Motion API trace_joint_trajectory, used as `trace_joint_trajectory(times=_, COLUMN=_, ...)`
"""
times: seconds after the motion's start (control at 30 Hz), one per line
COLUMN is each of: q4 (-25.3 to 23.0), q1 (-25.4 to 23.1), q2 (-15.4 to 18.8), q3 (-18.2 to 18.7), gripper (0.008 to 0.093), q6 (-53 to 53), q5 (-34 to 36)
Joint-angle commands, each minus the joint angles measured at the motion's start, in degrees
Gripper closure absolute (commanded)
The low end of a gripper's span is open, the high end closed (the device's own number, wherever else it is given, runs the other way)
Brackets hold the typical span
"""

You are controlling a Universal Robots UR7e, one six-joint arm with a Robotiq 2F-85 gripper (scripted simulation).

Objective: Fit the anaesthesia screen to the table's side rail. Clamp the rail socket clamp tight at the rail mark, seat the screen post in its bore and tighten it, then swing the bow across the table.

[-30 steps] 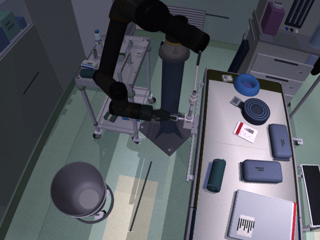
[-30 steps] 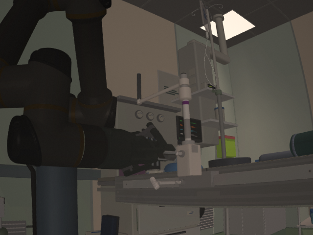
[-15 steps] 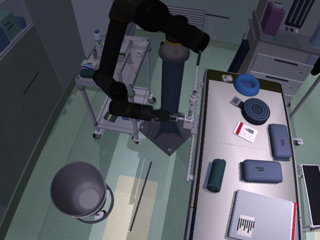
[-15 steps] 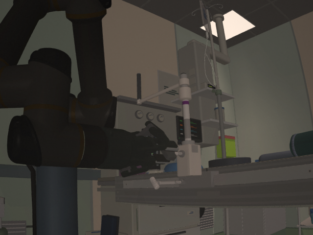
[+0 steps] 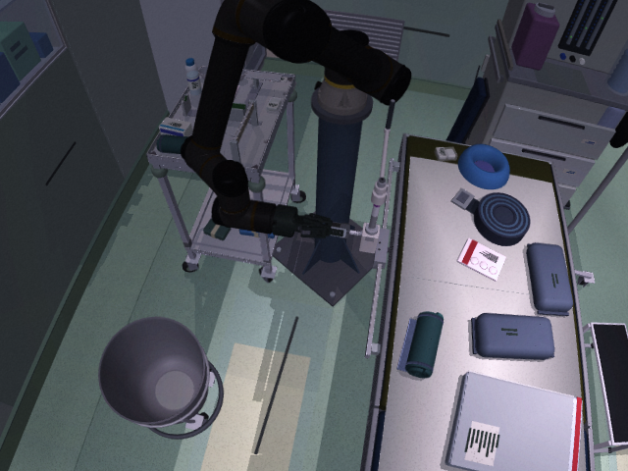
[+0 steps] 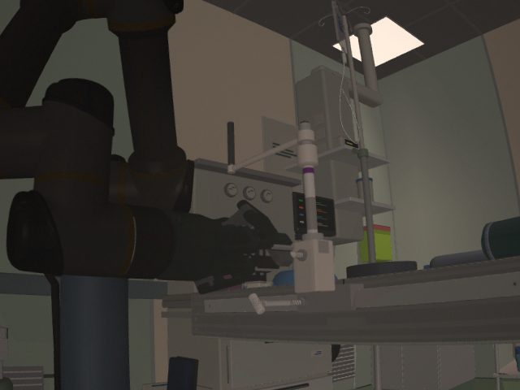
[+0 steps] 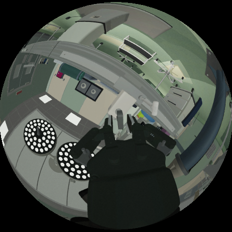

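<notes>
The rail socket clamp [image 5: 371, 244] [image 6: 313, 264], a pale block, sits on the table's side rail [image 5: 378, 284] with the screen post [image 5: 378, 200] [image 6: 309, 184] standing upright in its bore. The bow [image 5: 387, 129] [image 6: 260, 156] runs from the post's top away along the rail, ending in a dark tip. At the clamp's small side knob [image 6: 299, 254] [image 7: 119, 118], my open gripper [image 5: 341, 232] [image 6: 282, 248] [image 7: 119, 124] reaches in level from the floor side and holds nothing. A second T-handled screw [image 6: 273, 303] [image 7: 151, 106] sticks out below the clamp.
A steel bucket [image 5: 154, 372] stands on the floor at the left, and a thin dark rod [image 5: 276, 386] lies beside it. A trolley [image 5: 231, 167] stands behind my arm. The table top carries pads [image 5: 512, 335], a roll [image 5: 425, 343], a blue ring [image 5: 483, 160] and a folder [image 5: 515, 423].
</notes>
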State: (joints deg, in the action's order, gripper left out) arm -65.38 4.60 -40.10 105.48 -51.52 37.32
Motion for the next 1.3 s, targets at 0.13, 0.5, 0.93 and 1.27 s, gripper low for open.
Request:
trace_joint_trajectory(times=0.13, q4=0.36, q1=0.73, q2=0.13, q3=-0.55, gripper=0.0634, q6=0.0, q5=0.71)
trace_joint_trajectory(times=0.5, q4=1.65, q1=3.07, q2=0.8, q3=-2.51, gripper=0.0634, q6=0.0, q5=3.05)
trace_joint_trajectory(times=0.93, q4=3.3, q1=5.58, q2=1.68, q3=-5.03, gripper=0.0634, q6=0.0, q5=5.58)
trace_joint_trajectory(times=1.27, q4=3.86, q1=6.35, q2=1.99, q3=-5.9, gripper=0.0634, q6=0.0, q5=6.36)
